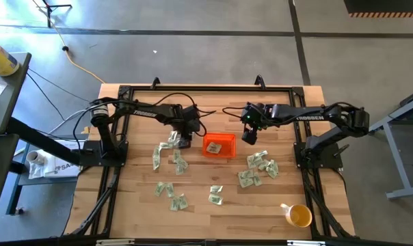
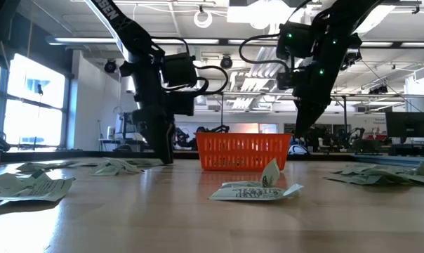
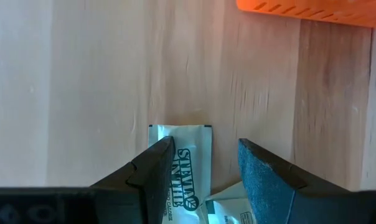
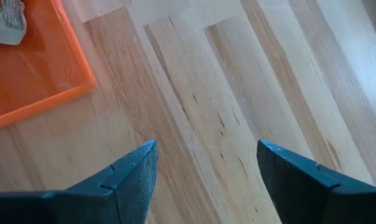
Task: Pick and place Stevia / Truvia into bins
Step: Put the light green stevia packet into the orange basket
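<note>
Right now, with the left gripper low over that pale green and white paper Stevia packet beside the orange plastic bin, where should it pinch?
Straight down across the flat paper Stevia packet's narrow width. It lies flat on the wooden table, and the open left gripper already straddles it, one finger over its edge, so probably shift slightly first.

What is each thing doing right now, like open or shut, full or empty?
Left claw: open, down over a Stevia packet on the table.
Right claw: open, empty, above bare wood beside the orange bin.
Orange bin: holds at least one packet.
Yellow cup: upright.
</note>
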You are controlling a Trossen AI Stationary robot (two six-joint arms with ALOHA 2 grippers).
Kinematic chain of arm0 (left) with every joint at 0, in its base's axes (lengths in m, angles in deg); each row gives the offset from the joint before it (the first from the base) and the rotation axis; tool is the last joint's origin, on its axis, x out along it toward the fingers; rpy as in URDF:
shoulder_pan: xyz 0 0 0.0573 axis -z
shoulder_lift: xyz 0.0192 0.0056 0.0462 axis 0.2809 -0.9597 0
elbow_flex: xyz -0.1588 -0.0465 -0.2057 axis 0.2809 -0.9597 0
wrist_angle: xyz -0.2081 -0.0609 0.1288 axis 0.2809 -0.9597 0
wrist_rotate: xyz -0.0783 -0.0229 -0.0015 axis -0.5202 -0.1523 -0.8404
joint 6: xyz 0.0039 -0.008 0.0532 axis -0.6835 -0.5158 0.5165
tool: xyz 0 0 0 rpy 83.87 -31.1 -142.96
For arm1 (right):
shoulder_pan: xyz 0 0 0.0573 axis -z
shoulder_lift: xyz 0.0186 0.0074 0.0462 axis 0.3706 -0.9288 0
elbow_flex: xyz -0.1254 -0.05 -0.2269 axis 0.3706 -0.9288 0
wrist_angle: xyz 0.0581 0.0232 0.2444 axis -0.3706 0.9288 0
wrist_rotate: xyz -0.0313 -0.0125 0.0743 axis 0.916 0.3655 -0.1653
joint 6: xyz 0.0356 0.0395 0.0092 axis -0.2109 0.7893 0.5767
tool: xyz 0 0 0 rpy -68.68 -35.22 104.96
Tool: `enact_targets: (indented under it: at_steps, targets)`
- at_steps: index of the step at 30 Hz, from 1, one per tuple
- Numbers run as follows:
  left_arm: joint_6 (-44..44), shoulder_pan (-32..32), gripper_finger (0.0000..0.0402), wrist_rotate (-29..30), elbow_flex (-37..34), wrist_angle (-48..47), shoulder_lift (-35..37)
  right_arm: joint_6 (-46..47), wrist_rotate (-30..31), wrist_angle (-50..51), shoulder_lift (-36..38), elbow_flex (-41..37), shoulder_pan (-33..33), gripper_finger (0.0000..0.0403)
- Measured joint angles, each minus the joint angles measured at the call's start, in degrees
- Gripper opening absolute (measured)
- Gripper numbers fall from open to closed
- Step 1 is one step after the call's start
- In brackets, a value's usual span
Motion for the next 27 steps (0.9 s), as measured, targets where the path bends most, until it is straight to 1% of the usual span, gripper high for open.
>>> enact_targets:
  at_steps: [4, 8, 11, 16, 24, 27]
  targets:
    - [0.3, 0.0, 0.0218, 0.2, -1.3, 2.9, 0.0, -0.3, 0.3, 0.0, 0.0, 0.0, 0.0, 0.0263]
    - [0.0, 0.1, 0.0218, 1.6, -1.7, 2.7, 0.1, -0.4, 0.4, 0.0, 0.0, 0.0, 0.0, 0.0263]
    - [-0.6, 0.3, 0.0218, 2.9, -1.7, 0.7, 1.6, -0.3, 0.4, 0.0, 0.0, 0.0, 0.0, 0.0263]
    - [-1.7, 0.8, 0.0218, 7.9, -1.4, -1.2, 3.9, -0.3, 0.4, 0.0, 0.0, 0.0, 0.0, 0.0263]
    - [-2.9, 1.5, 0.0218, 10.6, -1.4, -6.5, 5.4, 0.1, 0.4, -0.3, 0.0, 0.0, 0.1, 0.0263]
    - [-3.3, 1.5, 0.0218, 11.6, -1.2, -6.2, 5.9, 0.4, 0.4, -0.3, 0.0, 0.0, 0.1, 0.0263]
